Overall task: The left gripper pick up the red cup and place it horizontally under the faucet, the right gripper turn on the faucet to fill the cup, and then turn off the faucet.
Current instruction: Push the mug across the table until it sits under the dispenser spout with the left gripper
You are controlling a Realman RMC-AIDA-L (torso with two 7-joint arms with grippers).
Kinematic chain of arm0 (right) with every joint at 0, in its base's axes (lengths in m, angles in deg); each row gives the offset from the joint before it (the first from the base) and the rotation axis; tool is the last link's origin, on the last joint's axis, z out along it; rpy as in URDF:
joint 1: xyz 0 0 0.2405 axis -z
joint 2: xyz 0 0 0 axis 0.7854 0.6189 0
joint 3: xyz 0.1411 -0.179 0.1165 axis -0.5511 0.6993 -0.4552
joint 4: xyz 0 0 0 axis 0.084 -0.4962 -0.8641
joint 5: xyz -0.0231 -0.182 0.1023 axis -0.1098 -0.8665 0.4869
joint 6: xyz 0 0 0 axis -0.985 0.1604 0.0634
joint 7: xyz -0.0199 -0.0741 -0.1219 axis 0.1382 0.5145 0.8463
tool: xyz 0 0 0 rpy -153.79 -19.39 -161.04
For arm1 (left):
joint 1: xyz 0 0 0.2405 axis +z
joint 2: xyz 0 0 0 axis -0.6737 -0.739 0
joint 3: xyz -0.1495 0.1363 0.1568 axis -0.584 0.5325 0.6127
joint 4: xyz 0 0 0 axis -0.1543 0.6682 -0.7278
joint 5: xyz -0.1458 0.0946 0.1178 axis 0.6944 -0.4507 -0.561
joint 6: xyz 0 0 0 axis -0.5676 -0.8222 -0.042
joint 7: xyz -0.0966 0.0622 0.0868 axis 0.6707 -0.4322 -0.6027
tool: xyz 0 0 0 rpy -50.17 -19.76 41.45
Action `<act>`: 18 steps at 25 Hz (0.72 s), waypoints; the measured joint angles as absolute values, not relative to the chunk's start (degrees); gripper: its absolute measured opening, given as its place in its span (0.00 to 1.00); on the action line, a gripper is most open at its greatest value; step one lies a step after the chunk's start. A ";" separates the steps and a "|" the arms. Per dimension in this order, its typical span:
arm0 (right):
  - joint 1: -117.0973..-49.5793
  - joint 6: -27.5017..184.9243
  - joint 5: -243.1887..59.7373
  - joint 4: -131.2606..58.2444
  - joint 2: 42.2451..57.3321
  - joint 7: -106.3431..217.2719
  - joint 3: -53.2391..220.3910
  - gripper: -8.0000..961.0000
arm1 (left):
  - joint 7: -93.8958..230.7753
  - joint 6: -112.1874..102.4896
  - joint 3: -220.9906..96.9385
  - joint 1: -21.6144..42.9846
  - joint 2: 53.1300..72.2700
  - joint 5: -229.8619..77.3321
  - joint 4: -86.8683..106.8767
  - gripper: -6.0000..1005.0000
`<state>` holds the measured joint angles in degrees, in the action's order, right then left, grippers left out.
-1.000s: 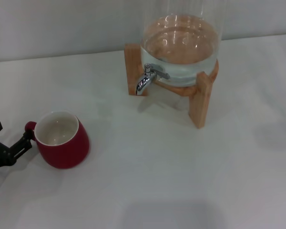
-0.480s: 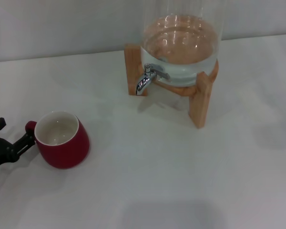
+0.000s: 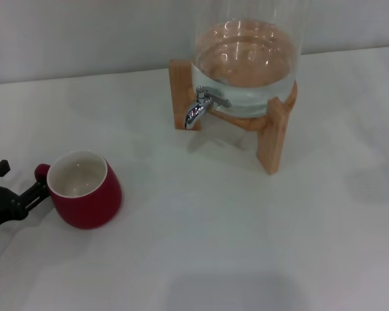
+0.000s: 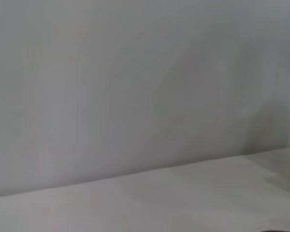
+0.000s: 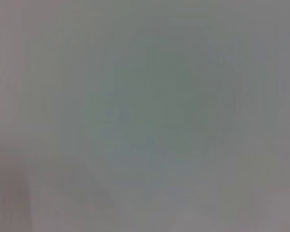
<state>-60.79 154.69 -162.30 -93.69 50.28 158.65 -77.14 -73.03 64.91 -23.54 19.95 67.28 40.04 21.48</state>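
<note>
Since a second ago my left gripper (image 3: 18, 186) moved slightly right, jaws spread, one finger touching the squat glossy red cup (image 3: 85, 190) at its handle.

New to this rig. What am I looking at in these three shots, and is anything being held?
It is a two-armed robot with a camera on its head and one on each wrist. The head view looks down on a white table. On it stands a red cup, upright, and farther back a glass water dispenser in a wooden stand, with a chrome faucet at its front. The left claw reaches in from the left edge; its fingers are spread, one fingertip at the cup's handle. Nothing is lifted yet. The right claw shows in no picture. The left wrist view shows wall, table and a sliver of the cup; the right wrist view shows nothing recognisable.
</note>
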 joint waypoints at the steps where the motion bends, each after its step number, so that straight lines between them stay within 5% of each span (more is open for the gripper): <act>1: -60.78 154.69 -162.18 -93.69 50.28 158.65 -77.14 0.75 | -73.03 64.75 -23.54 19.94 67.31 40.04 21.45 0.88; 18: -60.61 154.69 -161.83 -93.69 50.35 158.84 -77.14 0.75 | -73.04 63.18 -23.54 18.56 67.32 40.11 21.28 0.88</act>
